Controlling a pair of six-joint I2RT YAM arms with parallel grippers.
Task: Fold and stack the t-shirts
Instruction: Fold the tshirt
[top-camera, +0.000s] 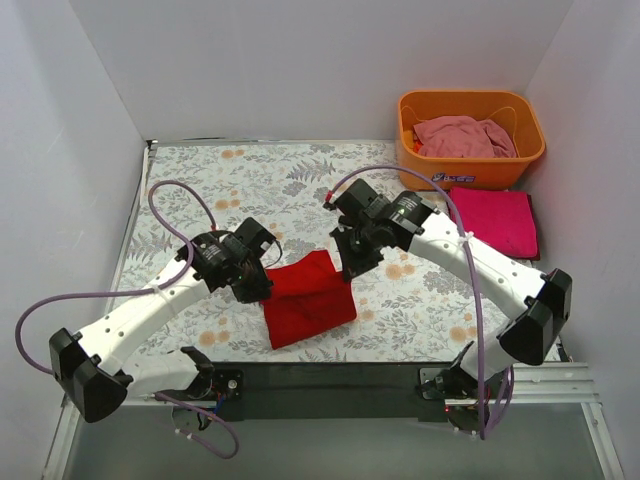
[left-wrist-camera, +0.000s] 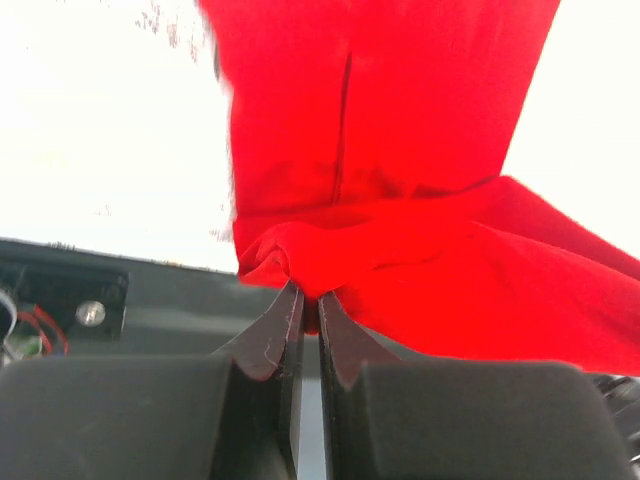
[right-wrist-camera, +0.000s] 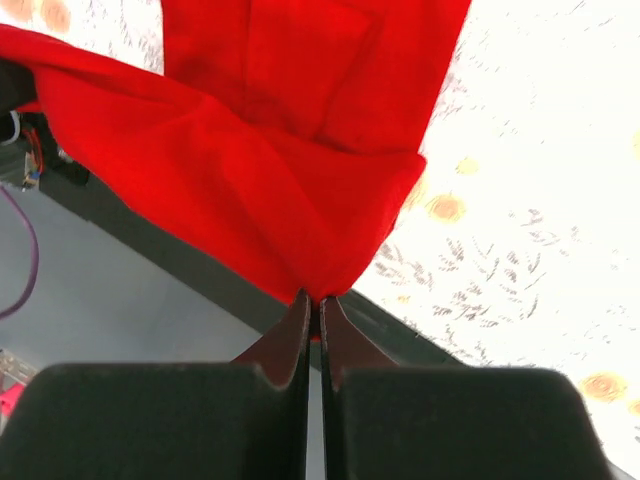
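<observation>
The bright red t-shirt (top-camera: 308, 298) is held up above the floral table between the two arms. My left gripper (top-camera: 262, 287) is shut on its left edge; the left wrist view shows the red cloth (left-wrist-camera: 400, 190) bunched between the closed jaws. My right gripper (top-camera: 347, 272) is shut on its upper right corner; the right wrist view shows the red cloth (right-wrist-camera: 270, 180) pinched at the fingertips. The magenta-pink t-shirt (top-camera: 493, 220) lies folded flat at the right. The dusty pale pink t-shirt (top-camera: 462, 136) is crumpled inside the orange basket (top-camera: 473, 168).
The orange basket stands at the back right corner. White walls enclose the table on the left, back and right. A black rail (top-camera: 330, 385) with the arm bases runs along the near edge. Purple cables loop from both arms.
</observation>
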